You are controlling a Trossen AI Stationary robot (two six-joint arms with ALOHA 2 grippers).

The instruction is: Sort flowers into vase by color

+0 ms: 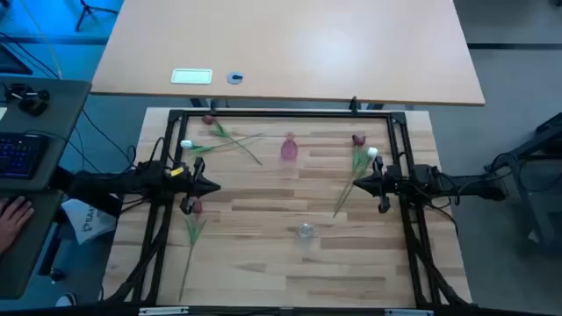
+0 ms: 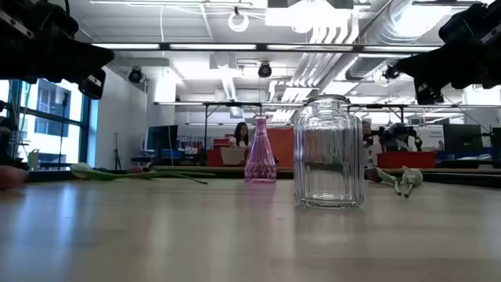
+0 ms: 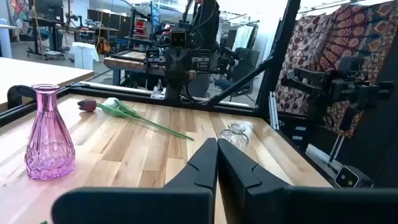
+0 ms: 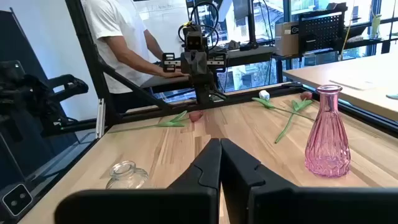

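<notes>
Above the table, both claws, left and right, are clenched empty; flowers are scattered around the pink vase.

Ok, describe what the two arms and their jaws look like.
Both arms are dark, nearly black, slim and jointed, with cables trailing along them. The left gripper has a small yellow marking near its wrist; the right gripper has a white tulip beside it. In the wrist views, each gripper's jaws are matte black, angular wedges tapering to a point.
</notes>
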